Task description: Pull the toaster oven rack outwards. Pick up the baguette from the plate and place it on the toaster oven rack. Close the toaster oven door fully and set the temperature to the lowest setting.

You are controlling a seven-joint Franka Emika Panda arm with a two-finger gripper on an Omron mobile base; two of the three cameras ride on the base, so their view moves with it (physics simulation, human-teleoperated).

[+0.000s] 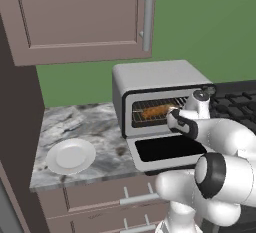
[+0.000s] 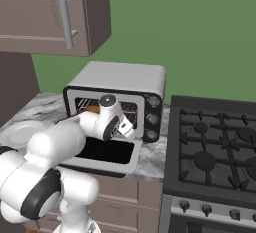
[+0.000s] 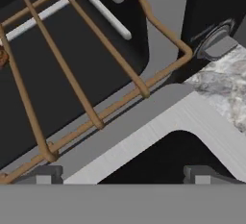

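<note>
The silver toaster oven (image 1: pixel 155 77) (image 2: pixel 120 79) stands on the counter with its door (image 1: pixel 170 148) (image 2: pixel 107 151) folded down flat. The brown baguette (image 1: pixel 156 110) (image 2: pixel 91 109) lies on the wire rack (image 1: pixel 142 119) (image 3: pixel 144 91) in the cavity. Left of the oven sits the white plate (image 1: pixel 70 155), with nothing on it. My gripper (image 2: pixel 128 126) (image 3: pixel 122 176) hovers over the door's right end, just in front of the rack's front right corner. It is open with nothing between its fingertips (image 3: pixel 43 175). Three knobs (image 2: pixel 152 119) run down the oven's right strip.
A black stove (image 2: pixel 215 147) sits right of the oven. A brown wall cabinet (image 1: pixel 80 12) with a bar handle hangs above. The marble countertop (image 1: pixel 85 124) extends left to a dark tall cabinet side. Drawers (image 1: pixel 115 197) sit under the counter.
</note>
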